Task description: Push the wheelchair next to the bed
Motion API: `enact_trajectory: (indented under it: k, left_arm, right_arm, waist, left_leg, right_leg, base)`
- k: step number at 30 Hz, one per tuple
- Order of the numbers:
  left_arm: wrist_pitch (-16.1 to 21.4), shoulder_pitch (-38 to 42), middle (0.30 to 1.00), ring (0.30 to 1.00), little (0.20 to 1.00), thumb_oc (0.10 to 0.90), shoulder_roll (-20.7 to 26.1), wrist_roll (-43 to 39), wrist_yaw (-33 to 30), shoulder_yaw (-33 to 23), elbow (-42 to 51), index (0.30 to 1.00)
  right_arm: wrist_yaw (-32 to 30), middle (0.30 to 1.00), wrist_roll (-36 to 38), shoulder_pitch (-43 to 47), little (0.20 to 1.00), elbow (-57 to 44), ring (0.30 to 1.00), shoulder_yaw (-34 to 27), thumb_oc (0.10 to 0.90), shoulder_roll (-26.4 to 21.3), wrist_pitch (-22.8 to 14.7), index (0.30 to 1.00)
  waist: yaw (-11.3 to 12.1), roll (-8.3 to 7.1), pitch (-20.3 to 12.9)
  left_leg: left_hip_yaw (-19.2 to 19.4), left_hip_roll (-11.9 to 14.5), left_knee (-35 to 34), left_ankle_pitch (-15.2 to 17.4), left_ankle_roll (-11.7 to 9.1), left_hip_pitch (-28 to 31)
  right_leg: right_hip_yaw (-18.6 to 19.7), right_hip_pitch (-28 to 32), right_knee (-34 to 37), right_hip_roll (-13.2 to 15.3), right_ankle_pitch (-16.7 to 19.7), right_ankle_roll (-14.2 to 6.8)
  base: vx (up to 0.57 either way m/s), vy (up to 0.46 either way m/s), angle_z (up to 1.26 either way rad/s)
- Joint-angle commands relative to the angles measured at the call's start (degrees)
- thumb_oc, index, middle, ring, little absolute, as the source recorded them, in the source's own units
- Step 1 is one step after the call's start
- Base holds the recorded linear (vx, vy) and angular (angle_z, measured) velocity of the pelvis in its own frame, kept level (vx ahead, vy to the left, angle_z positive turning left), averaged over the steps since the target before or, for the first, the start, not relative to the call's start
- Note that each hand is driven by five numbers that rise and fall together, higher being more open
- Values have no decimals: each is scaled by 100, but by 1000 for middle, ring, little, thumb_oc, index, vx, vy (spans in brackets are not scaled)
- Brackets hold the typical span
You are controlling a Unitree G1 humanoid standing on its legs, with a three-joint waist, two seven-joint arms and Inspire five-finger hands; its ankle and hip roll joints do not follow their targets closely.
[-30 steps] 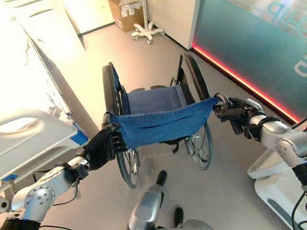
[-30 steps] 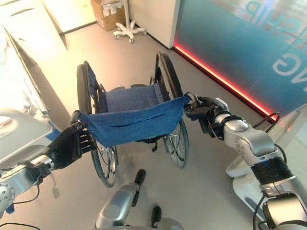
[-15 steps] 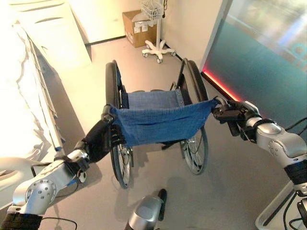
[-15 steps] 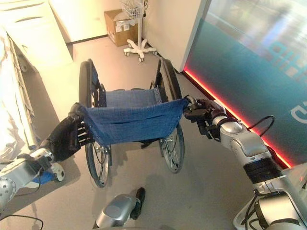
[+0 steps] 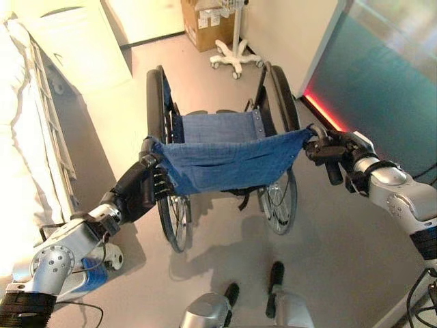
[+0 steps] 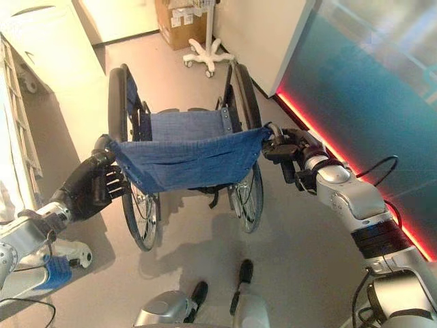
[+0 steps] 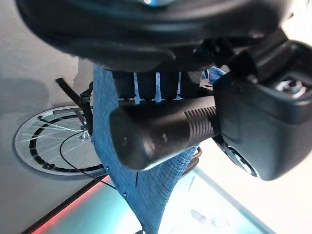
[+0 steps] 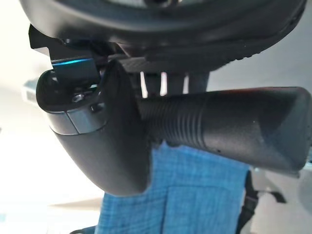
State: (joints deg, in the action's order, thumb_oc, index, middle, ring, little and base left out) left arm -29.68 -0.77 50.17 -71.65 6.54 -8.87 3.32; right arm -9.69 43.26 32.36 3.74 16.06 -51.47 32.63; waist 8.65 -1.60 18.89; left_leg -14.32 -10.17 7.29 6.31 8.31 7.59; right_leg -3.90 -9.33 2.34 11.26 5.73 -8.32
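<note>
The wheelchair (image 5: 222,160), with a blue cloth back and seat and black wheels, stands in front of me facing away. My left hand (image 5: 140,190) is curled round its left push handle (image 7: 161,131). On the other side my right hand (image 5: 332,152) is shut round the right push handle (image 8: 229,126). The white bed (image 5: 24,164) runs along the left side, its side rail (image 5: 58,147) about a wheel's width from the wheelchair's left wheel (image 5: 156,109).
A white cabinet (image 5: 68,41) stands beyond the bed's end. A cardboard box (image 5: 205,27) and a white stand on a castor base (image 5: 235,55) sit by the far wall. A teal wall with a red light strip (image 5: 328,113) borders the right.
The view has shifted as I step; the wheelchair has rolled forward and slightly left with both hands still on its handles. The stand and box appear nearer the top edge.
</note>
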Motion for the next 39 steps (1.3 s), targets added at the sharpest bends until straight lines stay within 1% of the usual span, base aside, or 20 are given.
enact_trajectory:
  k: [1, 2, 4, 6, 10, 11, 13, 17, 21, 23, 25, 26, 27, 29, 32, 33, 34, 36, 38, 39]
  left_arm:
    - [1384, 93, 300, 300, 300, 400, 522, -1, -244, -1230, 195, 300]
    - [1382, 58, 300, 300, 300, 400, 495, -16, -257, -1250, 210, 300]
    - [1295, -146, 300, 300, 300, 400, 377, -39, -364, -1381, 318, 300]
    - [1309, -314, 300, 300, 300, 400, 262, -36, -424, -1449, 354, 300]
    - [1436, -409, 300, 300, 300, 400, 157, -126, -453, -1504, 426, 300]
    - [1419, -322, 300, 300, 300, 400, 118, -127, -494, -1498, 406, 300]
    - [1414, -218, 300, 300, 300, 400, 99, -119, -580, -1430, 375, 300]
    - [1431, 21, 300, 300, 300, 400, 90, 18, -527, -1138, -12, 300]
    - [1526, 243, 300, 300, 300, 400, 79, 140, -438, -921, -182, 300]
    - [1538, 435, 300, 300, 300, 400, 83, 179, -330, -830, -278, 300]
    - [1425, 600, 300, 300, 300, 400, 212, 6, -319, -859, -330, 300]
    - [1375, 623, 300, 300, 300, 400, 226, -28, -343, -870, -331, 300]
    - [1237, 628, 300, 300, 300, 400, 248, 17, -383, -941, -325, 300]
    - [1195, 587, 300, 300, 300, 400, 290, 110, -340, -1012, -400, 300]
    - [1285, 569, 300, 300, 300, 400, 503, 61, -209, -1188, -557, 300]
    - [1302, 598, 300, 300, 300, 400, 557, 2, -157, -1218, -623, 300]
    - [1223, 670, 300, 300, 300, 400, 657, -64, -47, -1222, -687, 300]
    - [1183, 730, 300, 300, 300, 400, 734, -131, -29, -1166, -701, 300]
    - [1206, 866, 300, 300, 300, 400, 865, -340, -89, -958, -691, 300]
    - [1240, 938, 300, 300, 300, 400, 885, -399, -121, -864, -706, 300]
  right_arm:
    - [761, 300, 705, 1378, 300, -721, 300, 133, 400, -480, -864, 300]
    - [802, 300, 715, 1413, 300, -676, 300, 155, 400, -472, -852, 300]
    - [872, 300, 825, 1453, 300, -634, 300, 325, 400, -536, -860, 300]
    - [949, 300, 690, 1352, 300, -690, 300, 443, 400, -566, -938, 300]
    - [954, 300, 519, 1172, 300, -856, 300, 432, 400, -445, -1034, 300]
    - [988, 300, 345, 1159, 300, -888, 300, 429, 400, -305, -999, 300]
    - [993, 300, 171, 1216, 300, -934, 300, 497, 400, -161, -953, 300]
    - [1030, 300, 55, 1536, 300, -637, 300, 712, 400, 67, -1000, 300]
    - [883, 300, 6, 1463, 300, -599, 300, 773, 400, 132, -1082, 300]
    - [927, 300, -113, 1398, 300, -521, 300, 736, 400, 163, -1121, 300]
    - [1199, 300, -272, 1420, 300, -237, 300, 715, 400, 340, -1292, 300]
    - [1251, 300, -281, 1417, 300, -187, 300, 719, 400, 348, -1337, 300]
    - [1325, 300, -313, 1383, 300, -128, 300, 674, 400, 378, -1406, 300]
    - [1405, 300, -329, 1337, 300, -101, 300, 593, 400, 368, -1472, 300]
    - [1359, 300, -199, 1434, 300, -150, 300, 614, 400, 280, -1555, 300]
    - [1319, 300, -192, 1470, 300, -161, 300, 638, 400, 298, -1568, 300]
    - [1216, 300, -262, 1455, 300, -193, 300, 645, 400, 317, -1562, 300]
    - [1183, 300, -290, 1449, 300, -232, 300, 642, 400, 275, -1552, 300]
    - [1128, 300, -275, 1414, 300, -337, 300, 567, 400, 54, -1521, 300]
    - [1116, 300, -253, 1412, 300, -334, 300, 557, 400, -22, -1546, 300]
  waist:
    - [357, -472, -813]
    - [359, -482, -839]
    - [324, -478, -929]
    - [278, -505, -891]
    - [331, -477, -752]
    - [389, -424, -706]
    - [442, -358, -701]
    - [661, -174, -729]
    - [738, -121, -780]
    - [671, -181, -850]
    - [771, -295, -1005]
    - [791, -327, -1029]
    - [848, -403, -1065]
    - [915, -531, -1078]
    - [1016, -598, -1120]
    - [1005, -584, -1120]
    - [972, -543, -1126]
    - [946, -473, -1125]
    - [827, -296, -1043]
    - [778, -254, -991]
  left_leg:
    - [40, 1040, 827, 113, -1008, -237]
    - [37, 1094, 853, 19, -1047, -210]
    - [243, 1371, 1433, -691, -1240, -281]
    - [626, 1384, 2683, -1245, -1260, -769]
    - [844, 1019, 3590, -1190, -1057, -1582]
    - [927, 815, 3375, -1016, -987, -1719]
    - [1041, 733, 2829, -983, -977, -1720]
    - [1454, 721, 1044, -1377, -1112, -1906]
    - [2835, 699, 157, -1722, -1232, -2288]
    - [3370, 683, 323, -1424, -1068, -2311]
    - [3208, 435, 375, -788, -681, -2211]
    - [3257, 431, 430, -683, -589, -2187]
    - [3262, 366, 461, -507, -385, -2136]
    - [3099, 202, 320, -452, -243, -1976]
    - [2935, 229, 163, -635, -181, -1920]
    - [2805, 239, 174, -634, -207, -1874]
    - [2578, 256, 315, -609, -243, -1888]
    - [2393, 300, 416, -618, -305, -1927]
    - [1770, 347, 676, -572, -498, -1965]
    - [1515, 343, 752, -536, -566, -1914]
  right_leg:
    - [-83, 318, -472, 121, 442, -345]
    - [-122, 334, -508, 85, 402, -326]
    - [-296, 497, -607, -198, 123, -94]
    - [-544, 742, -559, -363, -53, 246]
    - [-680, 1001, -619, -602, -239, 520]
    - [-702, 1114, -625, -703, -310, 535]
    - [-738, 1257, -632, -844, -436, 541]
    - [-1003, 1713, -640, -1236, -875, 644]
    - [-1379, 2333, -608, -1622, -1374, 785]
    - [-1530, 2368, -706, -1661, -1555, 836]
    - [-1510, 2413, -1041, -1641, -1810, 754]
    - [-1584, 2404, -1204, -1598, -1773, 727]
    - [-1666, 2315, -1821, -1499, -1438, 487]
    - [-1649, 2083, -2655, -1363, -609, -83]
    - [-1498, 1763, -3485, -1394, 450, -500]
    - [-1392, 1608, -3619, -1324, 504, -489]
    - [-1314, 1512, -3388, -1062, 170, -314]
    - [-1310, 1502, -3086, -896, -195, -134]
    - [-1109, 1401, -2081, -675, -912, 167]
    - [-988, 1332, -1703, -580, -927, 193]
  base:
    - [435, -325, 51]
    - [383, -291, 49]
    - [397, -345, 44]
    - [283, -344, 16]
    - [223, -215, 64]
    - [282, -114, 13]
    - [325, -78, -16]
    - [401, -68, -9]
    - [480, -115, 10]
    - [327, -41, 25]
    - [419, 1, 27]
    - [481, 5, 64]
    - [399, 34, 65]
    - [406, 0, 55]
    - [272, -84, 41]
    - [336, -126, 15]
    - [313, -132, -5]
    - [235, -139, -7]
    - [285, -260, 17]
    - [222, -224, 50]
